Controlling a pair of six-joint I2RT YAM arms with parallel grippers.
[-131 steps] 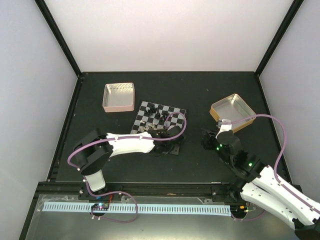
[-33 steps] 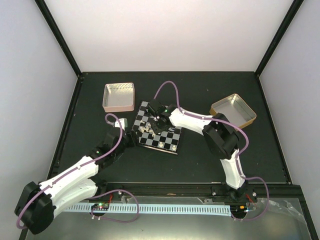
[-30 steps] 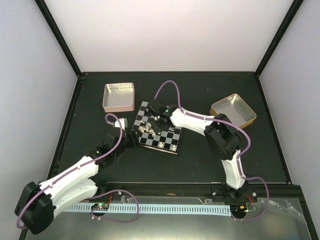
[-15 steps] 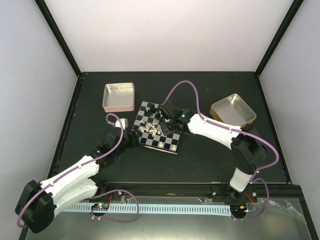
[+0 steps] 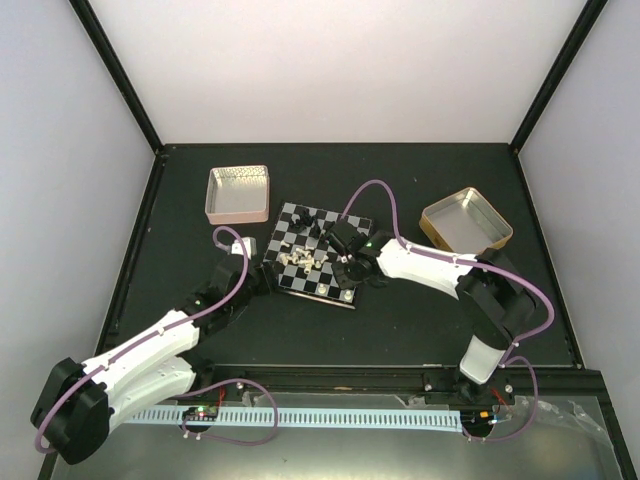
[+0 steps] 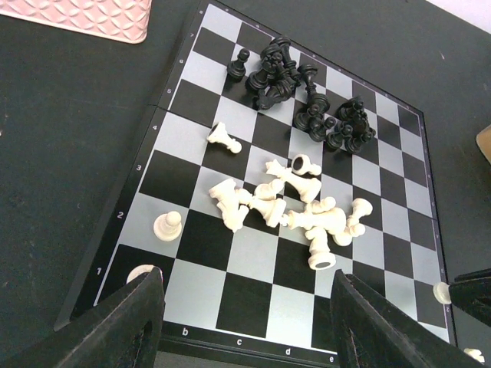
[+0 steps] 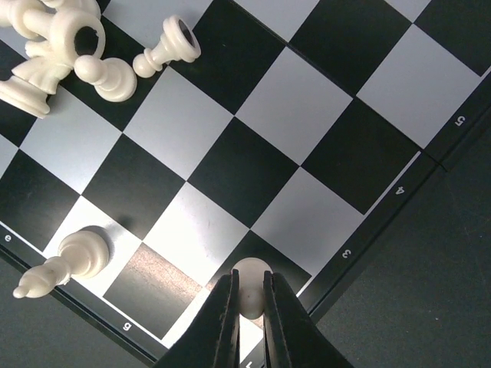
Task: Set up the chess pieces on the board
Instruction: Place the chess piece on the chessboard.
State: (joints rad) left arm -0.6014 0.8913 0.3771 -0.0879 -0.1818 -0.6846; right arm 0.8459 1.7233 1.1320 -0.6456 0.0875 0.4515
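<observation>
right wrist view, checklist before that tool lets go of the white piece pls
1. Grip: right tool shut on the white piece: ok.
2. Target: it is over the board, on the dark edge square next to rank 3: ok.
3. Base down on the square: cannot tell, hidden in this view.
4. Clearance: neighbouring white piece stands apart: ok.
5. Other arm: left tool open, apart from the right one: ok.
6. Rest set up: not ok, white pile and black pile heaped mid-board.
</observation>
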